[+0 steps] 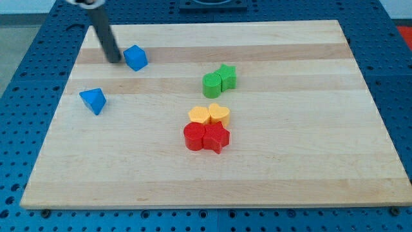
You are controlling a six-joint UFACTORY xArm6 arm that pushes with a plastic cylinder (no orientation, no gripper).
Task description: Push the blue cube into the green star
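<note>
The blue cube (136,57) sits on the wooden board near the view's top left. My tip (114,60) rests on the board just left of the cube, very close to its left side. The green star (226,76) lies right of the board's middle top, touching a green round block (212,85) on its left. The cube is well to the left of the star, with bare wood between them.
A blue triangular block (93,100) lies below and left of my tip. A yellow pair, a hexagonal block (199,115) and a heart (219,114), sits mid-board. Below them are a red round block (193,136) and a red star (217,137).
</note>
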